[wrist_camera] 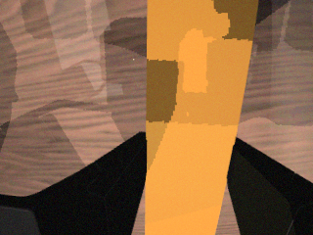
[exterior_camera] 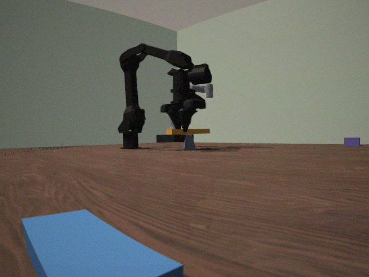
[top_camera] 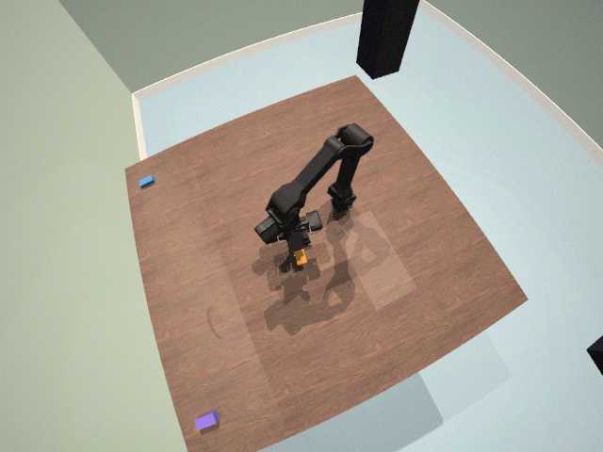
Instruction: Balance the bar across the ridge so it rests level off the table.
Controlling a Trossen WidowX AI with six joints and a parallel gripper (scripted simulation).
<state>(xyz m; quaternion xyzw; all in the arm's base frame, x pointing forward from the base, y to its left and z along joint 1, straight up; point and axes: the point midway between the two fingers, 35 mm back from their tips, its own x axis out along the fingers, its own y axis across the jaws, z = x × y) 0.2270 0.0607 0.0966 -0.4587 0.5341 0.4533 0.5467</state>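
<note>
An orange bar (top_camera: pixel 301 257) (exterior_camera: pixel 198 131) (wrist_camera: pixel 196 124) lies level across the top of a small grey ridge (exterior_camera: pixel 188 143) on the wooden table (top_camera: pixel 194 301). Neither end of the bar touches the table in the exterior view. My gripper (top_camera: pixel 295 249) (exterior_camera: pixel 183 128) (wrist_camera: pixel 187 144) points straight down over the ridge and is shut on the bar near its middle. In the wrist view the two dark fingers flank the bar on both sides. The ridge is hidden under the bar in the wrist view and under the arm in the top view.
A blue block (top_camera: pixel 146 182) (exterior_camera: pixel 89 247) lies at one table corner. A purple block (top_camera: pixel 206 420) (exterior_camera: pixel 351 141) lies at another. A low black box (exterior_camera: pixel 169 138) sits behind the ridge. A black pillar (top_camera: pixel 386 34) stands beyond the table.
</note>
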